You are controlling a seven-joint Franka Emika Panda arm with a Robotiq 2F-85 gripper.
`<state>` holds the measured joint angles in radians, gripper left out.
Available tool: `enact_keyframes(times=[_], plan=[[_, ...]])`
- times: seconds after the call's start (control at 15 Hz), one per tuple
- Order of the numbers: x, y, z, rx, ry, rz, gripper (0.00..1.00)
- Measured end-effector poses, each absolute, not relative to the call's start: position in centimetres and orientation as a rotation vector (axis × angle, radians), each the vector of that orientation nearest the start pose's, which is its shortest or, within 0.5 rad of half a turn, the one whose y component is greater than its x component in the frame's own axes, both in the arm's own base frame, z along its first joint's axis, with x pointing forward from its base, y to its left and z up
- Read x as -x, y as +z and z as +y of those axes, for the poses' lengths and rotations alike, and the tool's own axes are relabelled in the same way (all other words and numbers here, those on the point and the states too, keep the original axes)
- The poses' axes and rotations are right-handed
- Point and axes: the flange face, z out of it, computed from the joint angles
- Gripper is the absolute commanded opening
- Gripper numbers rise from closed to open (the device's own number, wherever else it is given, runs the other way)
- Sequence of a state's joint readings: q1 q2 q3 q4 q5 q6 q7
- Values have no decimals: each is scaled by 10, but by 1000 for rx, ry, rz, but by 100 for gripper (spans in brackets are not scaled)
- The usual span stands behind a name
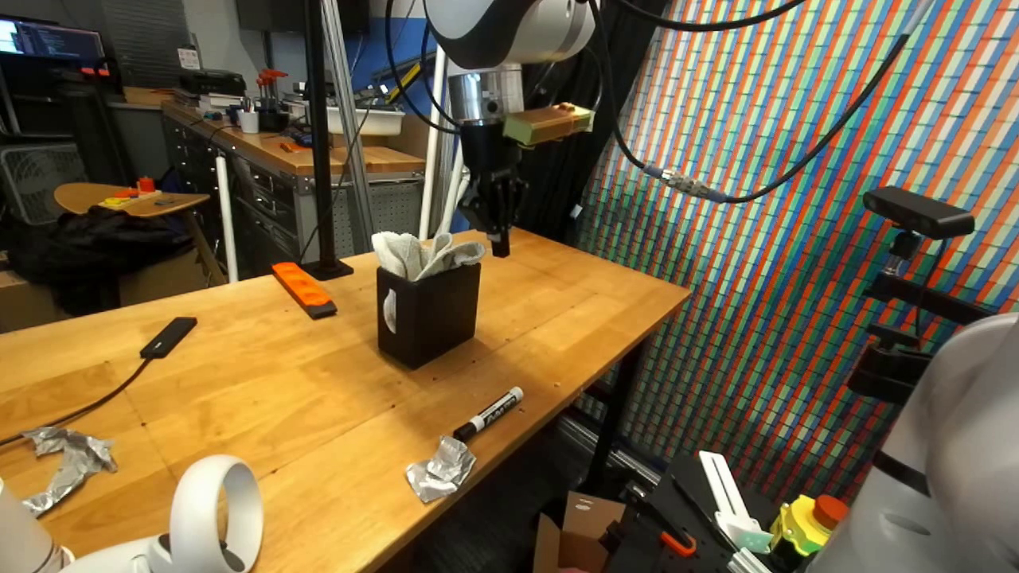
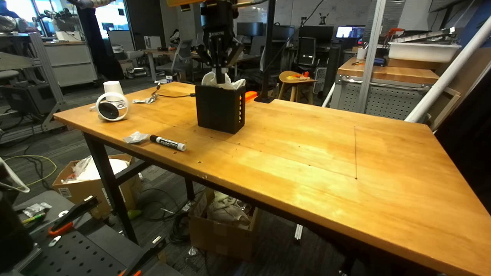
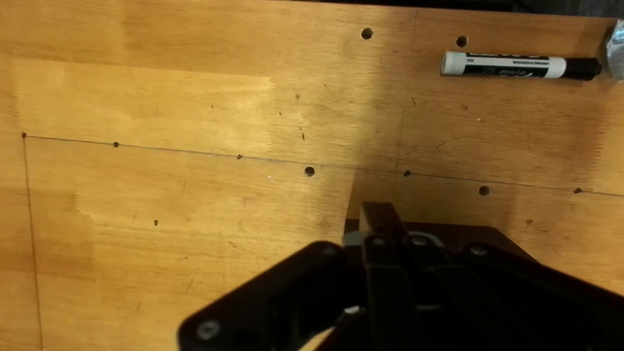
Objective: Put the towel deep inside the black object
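Observation:
The black object (image 1: 438, 318) is an upright box on the wooden table. Out of its top bulges the crumpled white towel (image 1: 402, 255), also visible through a side opening; its lower part is hidden inside. Both exterior views show my gripper (image 1: 500, 245) pointing down with its fingers together and nothing seen between them. Its tip stands beside the towel, with a small gap in an exterior view, and overlaps the front of the towel (image 2: 211, 79) above the rim in an exterior view. In the wrist view the gripper (image 3: 382, 214) covers most of the black object (image 3: 463, 231); the towel cannot be made out there.
A marker pen (image 1: 489, 414) and crumpled foil (image 1: 442, 469) lie near the table edge. An orange tool (image 1: 302, 290) and a black adapter with a cable (image 1: 167, 337) lie behind the box. A white ring-shaped controller (image 2: 112, 107) stands at the table's end. A black post (image 2: 267, 53) rises behind the box.

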<state>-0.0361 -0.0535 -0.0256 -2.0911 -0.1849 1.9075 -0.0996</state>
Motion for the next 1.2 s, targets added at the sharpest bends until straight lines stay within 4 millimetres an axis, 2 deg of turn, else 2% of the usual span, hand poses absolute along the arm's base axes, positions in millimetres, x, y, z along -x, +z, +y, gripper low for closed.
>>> enact_keyframes(times=[0.27,0.67,1.2], plan=[[-518,437,-38,3285,234,-209,0],[-521,439,-37,3273,223,-198,0],[-534,453,-32,3212,150,-148,0]])
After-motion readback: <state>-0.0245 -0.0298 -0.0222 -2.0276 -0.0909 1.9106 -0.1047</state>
